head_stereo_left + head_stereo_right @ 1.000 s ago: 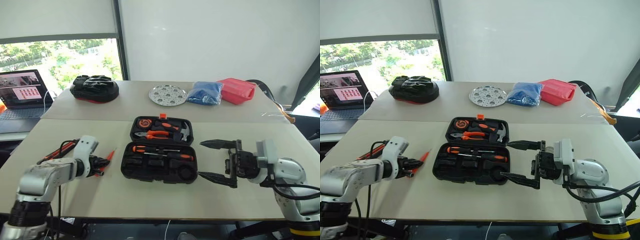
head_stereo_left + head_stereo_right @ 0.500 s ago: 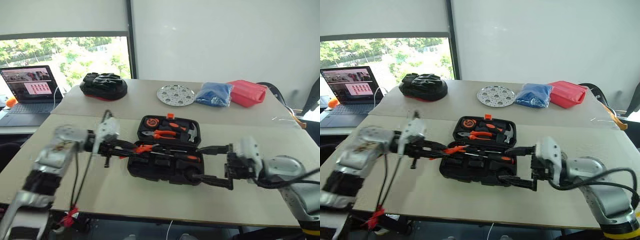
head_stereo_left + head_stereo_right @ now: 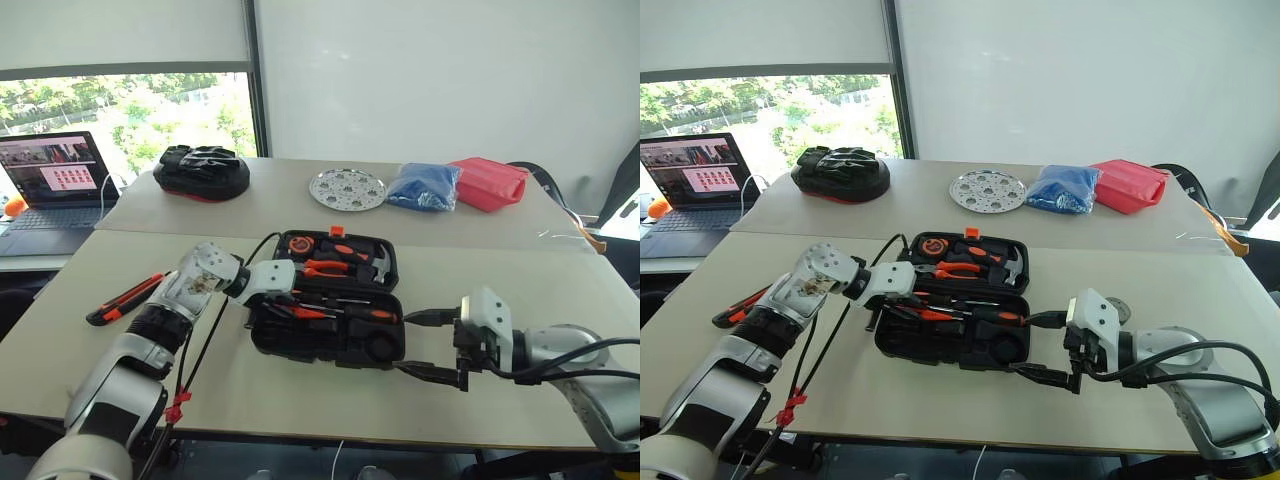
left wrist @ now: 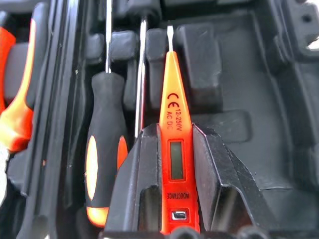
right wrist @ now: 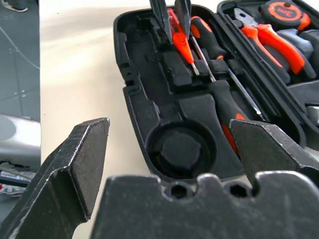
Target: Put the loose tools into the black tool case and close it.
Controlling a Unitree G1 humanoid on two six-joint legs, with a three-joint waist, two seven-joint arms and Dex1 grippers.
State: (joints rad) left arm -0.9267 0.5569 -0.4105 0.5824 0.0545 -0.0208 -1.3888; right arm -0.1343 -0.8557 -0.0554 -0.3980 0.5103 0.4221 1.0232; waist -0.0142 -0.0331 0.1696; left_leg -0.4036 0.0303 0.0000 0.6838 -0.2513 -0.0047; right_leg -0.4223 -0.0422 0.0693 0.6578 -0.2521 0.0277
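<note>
**Inspector A:** Black tool case (image 3: pixel 330 315) lies open near the middle of the front table, lid tilted back toward the far edge. What changed: a second ago the left gripper (image 4: pixel 172 164) was out over the table's left side; it has swung in over the case's left half, with the tester pen (image 4: pixel 173 144) clamped between its fingers (image 4: pixel 137 184).

**Inspector B:** Confirmed. Pen tip points along the tray, just beside the two screwdrivers (image 3: pixel 345 310) already seated. Judgement: the placing of the pen is under way; it is not yet in its recess.

**Inspector A:** Right gripper (image 3: pixel 432 345)?

**Inspector B:** Jaws spread wide, holding nothing, hovering just off the case's right end, slightly lower than before. The round recess at that end is empty.

**Inspector A:** Outstanding item: the utility knife (image 3: pixel 125 299) lies loose near the table's left edge, well apart from the case.

**Inspector B:** Surroundings on the rear table: black bag (image 3: pixel 201 170), perforated metal disc (image 3: pixel 347 188), blue bag (image 3: pixel 424 186), red container (image 3: pixel 489 183). Laptop (image 3: pixel 50 190) at far left. None obstructs.

**Inspector A:** Obstruction risk: the left arm's own cable (image 3: pixel 225 300) trails over the case's left rim, and the screwdriver shafts crowd the pen's slot. The lid cannot close until the knife is in.
</note>
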